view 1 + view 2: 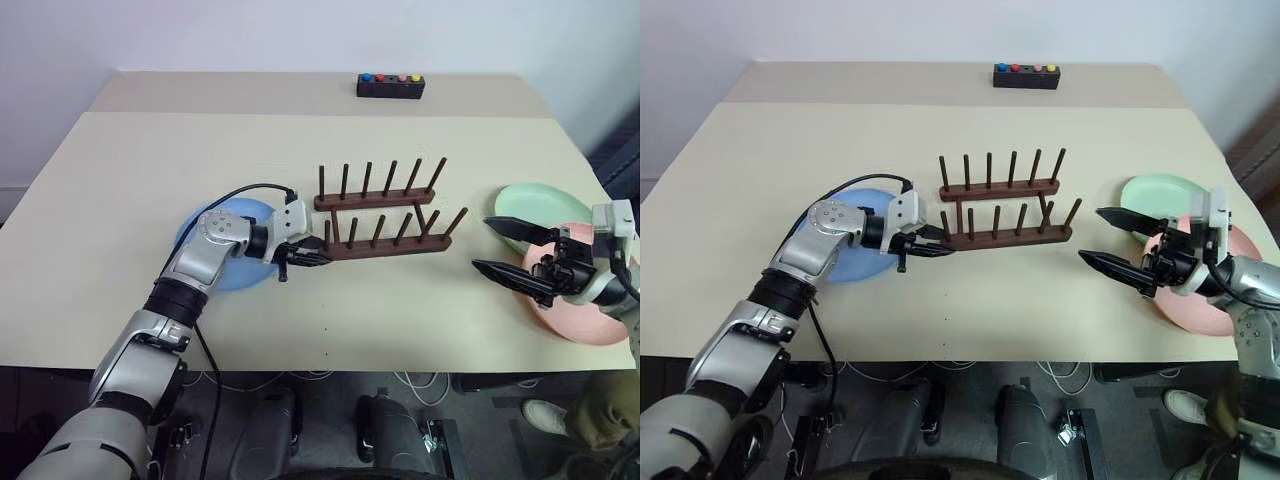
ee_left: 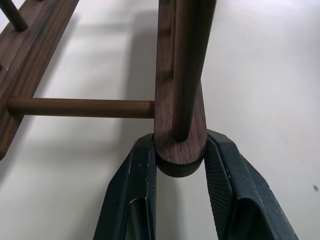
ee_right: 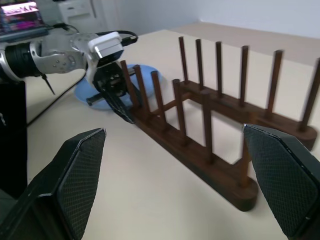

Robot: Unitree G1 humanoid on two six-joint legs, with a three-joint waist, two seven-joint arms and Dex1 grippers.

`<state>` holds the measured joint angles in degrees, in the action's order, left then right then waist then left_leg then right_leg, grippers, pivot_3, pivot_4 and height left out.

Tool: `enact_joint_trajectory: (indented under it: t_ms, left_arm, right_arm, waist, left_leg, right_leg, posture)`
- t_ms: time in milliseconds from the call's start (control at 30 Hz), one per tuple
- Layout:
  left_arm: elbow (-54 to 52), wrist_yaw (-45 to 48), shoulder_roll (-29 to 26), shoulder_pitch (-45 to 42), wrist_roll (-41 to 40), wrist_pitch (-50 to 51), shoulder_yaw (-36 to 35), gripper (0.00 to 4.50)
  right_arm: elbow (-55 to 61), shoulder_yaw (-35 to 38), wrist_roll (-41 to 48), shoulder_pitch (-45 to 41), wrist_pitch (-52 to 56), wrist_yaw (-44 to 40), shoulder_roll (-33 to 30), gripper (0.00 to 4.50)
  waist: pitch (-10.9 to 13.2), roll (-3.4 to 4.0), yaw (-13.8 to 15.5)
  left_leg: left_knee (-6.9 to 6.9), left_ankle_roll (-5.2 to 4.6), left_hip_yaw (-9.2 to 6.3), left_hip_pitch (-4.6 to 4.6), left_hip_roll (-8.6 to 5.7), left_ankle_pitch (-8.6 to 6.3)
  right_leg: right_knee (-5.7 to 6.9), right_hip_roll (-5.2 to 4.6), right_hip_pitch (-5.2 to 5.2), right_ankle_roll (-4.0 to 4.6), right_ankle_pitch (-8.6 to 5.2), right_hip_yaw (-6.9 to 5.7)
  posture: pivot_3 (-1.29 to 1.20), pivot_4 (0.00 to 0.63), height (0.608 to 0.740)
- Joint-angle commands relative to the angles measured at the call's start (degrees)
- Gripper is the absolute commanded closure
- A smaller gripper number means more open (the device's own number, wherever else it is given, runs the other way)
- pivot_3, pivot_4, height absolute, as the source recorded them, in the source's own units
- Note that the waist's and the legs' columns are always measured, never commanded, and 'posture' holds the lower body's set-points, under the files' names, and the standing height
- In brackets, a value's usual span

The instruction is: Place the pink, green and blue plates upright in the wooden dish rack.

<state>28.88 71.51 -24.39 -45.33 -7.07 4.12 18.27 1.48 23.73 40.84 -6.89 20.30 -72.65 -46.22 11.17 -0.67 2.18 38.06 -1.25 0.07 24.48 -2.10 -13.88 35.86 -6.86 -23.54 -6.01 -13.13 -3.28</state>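
left pincer (image 1: 300, 257) clamps the near rail's end of the rack (image 1: 385, 218) at mid-counter; right pincer (image 1: 512, 252) gapes above the pink plate (image 1: 585, 325) at the right edge. steady the rack level; avoid dragging.

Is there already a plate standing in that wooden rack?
No. The wooden rack holds nothing between its pegs; the blue plate, green plate and pink plate lie flat on the table.

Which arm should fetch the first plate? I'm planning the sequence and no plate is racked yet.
Probably the right. The right gripper is open, beside the pink plate and green plate. The left gripper is shut on the wooden dish rack's rail end.
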Motion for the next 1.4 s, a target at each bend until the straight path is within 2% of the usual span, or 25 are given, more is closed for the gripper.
enact_joint_trajectory:
  t_ms: [33, 233, 300, 500, 567, 600, 733, 767, 867, 1000, 1033, 1100, 1133, 1233, 1333, 1367, 1400]
  left_arm:
    - [2.8, 3.3, 1.3, -2.9, -0.9, -6.1, -1.6, 3.74]
    - [11.5, 3.0, 5.2, -6.0, 1.1, -12.2, -1.5, 3.74]
    - [15.4, 0.5, 6.8, -7.8, 2.8, -11.7, -1.3, 3.74]
    - [21.1, 0.6, 10.2, -10.2, 3.2, -10.0, -2.0, 3.74]
    - [22.5, -0.7, 10.6, -10.8, 4.0, -10.5, -2.2, 2.68]
    - [22.9, -1.0, 10.8, -10.9, 4.1, -10.8, -2.5, 2.36]
    - [23.2, -0.8, 10.5, -11.2, 4.2, -9.8, -3.3, 0.29]
    - [22.9, -0.7, 10.3, -11.2, 4.0, -9.5, -3.6, 0.02]
    - [19.7, -0.7, 9.2, -11.2, 2.9, -8.1, -5.1, 0.02]
    - [5.3, 4.2, 5.7, -9.7, -2.9, 7.7, -7.5, 0.02]
    - [1.8, 4.5, 4.6, -9.1, -3.8, 11.2, -7.8, 0.25]
    - [-6.4, 5.3, 1.5, -6.9, -5.8, 16.6, -8.4, 0.83]
    - [-9.9, 5.0, 0.3, -6.0, -7.2, 19.6, -9.1, 1.35]
    - [-15.7, 2.0, -0.8, -4.6, -10.3, 24.2, -12.0, 2.85]
    - [-23.3, 1.7, -0.4, -1.4, -17.0, 30.3, -14.7, 4.42]
    - [-25.6, 1.9, -0.8, -0.2, -18.3, 32.4, -14.4, 4.5]
    - [-28.0, 1.6, -1.2, 2.0, -17.7, 32.7, -12.5, 4.5]
  right_arm:
    - [3.2, 3.9, -0.4, 1.3, -3.3, 1.8, -0.1, 0.0]
    - [5.3, 4.9, -0.2, 4.1, -4.5, 3.6, -0.1, 0.0]
    - [5.8, 4.6, 0.0, 4.2, -4.3, 4.1, -0.2, 0.0]
    - [5.9, 3.2, 0.0, 2.8, -4.1, 5.0, -0.2, 0.0]
    - [5.8, 2.8, 0.0, 2.4, -4.1, 5.1, -0.3, 0.0]
    - [5.6, 2.6, -0.1, 2.0, -4.1, 5.1, -0.3, 0.0]
    - [5.0, 1.6, -0.4, 0.7, -4.1, 5.0, -0.4, 0.0]
    - [4.9, 1.3, -0.4, 0.4, -4.1, 5.0, -0.4, 0.0]
    - [4.9, 0.4, -0.4, -0.5, -3.7, 4.7, -0.3, 0.0]
    - [5.6, -1.7, 1.2, -1.4, -1.2, 3.9, 0.0, 0.0]
    - [5.6, -2.2, 1.4, -1.7, -0.9, 3.6, 0.2, 0.0]
    - [4.7, -2.8, 0.9, -2.9, -1.3, 4.3, 0.8, 0.54]
    - [4.5, -3.2, 1.5, -3.1, -0.6, 3.8, 0.7, 0.86]
    - [3.3, -4.1, 1.5, -4.4, -0.3, 3.0, 1.0, 2.36]
    - [2.2, -5.4, 0.8, -5.2, -0.1, 1.4, 0.4, 3.89]
    - [2.0, -5.8, 0.3, -5.1, -0.2, 0.7, -0.1, 4.42]
    - [0.9, -7.4, -2.9, -4.5, -2.3, 0.0, -1.0, 4.47]
  waist:
    - [0.0, 0.0, 0.0]
    - [0.0, 0.0, 0.1]
    - [0.0, -0.01, 0.0]
    - [0.0, -0.01, 0.0]
    - [0.0, -0.01, 0.0]
    - [0.0, -0.01, 0.0]
    - [0.0, -0.01, 0.0]
    - [0.0, -0.01, 0.0]
    - [0.0, -0.01, -0.1]
    - [0.0, -0.03, -0.2]
    - [0.0, -0.02, -0.2]
    - [0.0, -0.02, -0.4]
    - [0.0, 0.02, -0.5]
    - [0.0, 0.01, -0.6]
    - [0.0, 0.0, -0.5]
    - [0.0, 0.0, -0.5]
    - [0.0, 0.01, -0.6]
  left_leg:
    - [0.0, -0.01, 0.0, 0.0, 0.0, 0.0]
    - [0.03, -0.05, 0.0, 0.0, -0.02, -0.03]
    - [0.03, -0.06, 0.0, 0.0, -0.01, -0.03]
    - [0.06, -0.06, 0.01, 0.0, -0.01, -0.03]
    - [0.06, -0.06, 0.01, 0.0, -0.01, -0.02]
    - [0.06, -0.06, 0.01, 0.0, -0.01, -0.02]
    - [0.08, -0.06, 0.01, 0.0, -0.01, -0.02]
    - [0.07, -0.06, 0.01, 0.0, -0.01, -0.02]
    - [0.08, -0.06, 0.01, 0.0, -0.01, -0.02]
    - [0.08, -0.06, 0.01, 0.0, 0.0, -0.02]
    - [0.08, -0.06, 0.01, 0.01, 0.01, -0.02]
    - [0.08, -0.06, 0.01, -0.02, 0.01, -0.02]
    - [0.08, -0.06, 0.01, -0.02, 0.01, -0.02]
    - [0.08, -0.05, -0.01, -0.03, 0.02, -0.02]
    - [0.14, -0.06, -0.02, -0.02, 0.01, -0.02]
    - [0.14, -0.06, -0.02, -0.03, 0.01, -0.03]
    - [0.13, -0.07, -0.02, -0.02, 0.01, -0.03]
  right_leg:
    - [-0.01, 0.0, 0.0, 0.0, 0.0, 0.0]
    - [-0.04, 0.01, 0.05, -0.03, 0.01, -0.03]
    - [-0.03, 0.02, 0.04, -0.05, 0.02, -0.04]
    - [0.01, 0.05, 0.05, -0.11, 0.03, -0.05]
    - [0.02, 0.05, 0.05, -0.11, 0.03, -0.05]
    - [0.02, 0.05, 0.05, -0.11, 0.03, -0.05]
    - [0.02, 0.05, 0.05, -0.12, 0.03, -0.05]
    - [0.02, 0.05, 0.05, -0.12, 0.03, -0.05]
    - [0.03, 0.05, 0.05, -0.12, 0.03, -0.05]
    - [0.06, 0.06, 0.03, -0.12, 0.03, -0.05]
    - [0.06, 0.06, 0.04, -0.12, 0.03, -0.05]
    - [0.06, 0.06, 0.06, -0.12, 0.03, -0.04]
    - [0.06, 0.06, 0.05, -0.12, 0.03, -0.02]
    - [0.09, 0.07, 0.06, -0.12, 0.02, -0.02]
    - [0.09, 0.06, 0.08, -0.12, 0.02, -0.02]
    - [0.08, 0.06, 0.09, -0.13, 0.02, -0.01]
    - [0.07, 0.06, 0.09, -0.14, 0.0, -0.01]
  posture:
    - [0.0, 0.15, 0.735]
    - [0.0, 0.15, 0.735]
    - [0.0, 0.15, 0.735]
    - [0.0, 0.15, 0.735]
    - [0.0, 0.15, 0.735]
    - [0.0, 0.15, 0.735]
    - [0.0, 0.15, 0.735]
    - [0.0, 0.15, 0.735]
    - [0.0, 0.15, 0.735]
    - [0.0, 0.15, 0.735]
    - [0.0, 0.15, 0.735]
    - [0.0, 0.15, 0.735]
    - [0.0, 0.15, 0.735]
    - [0.0, 0.15, 0.735]
    - [0.0, 0.15, 0.735]
    - [0.0, 0.15, 0.735]
    - [0.0, 0.15, 0.735]
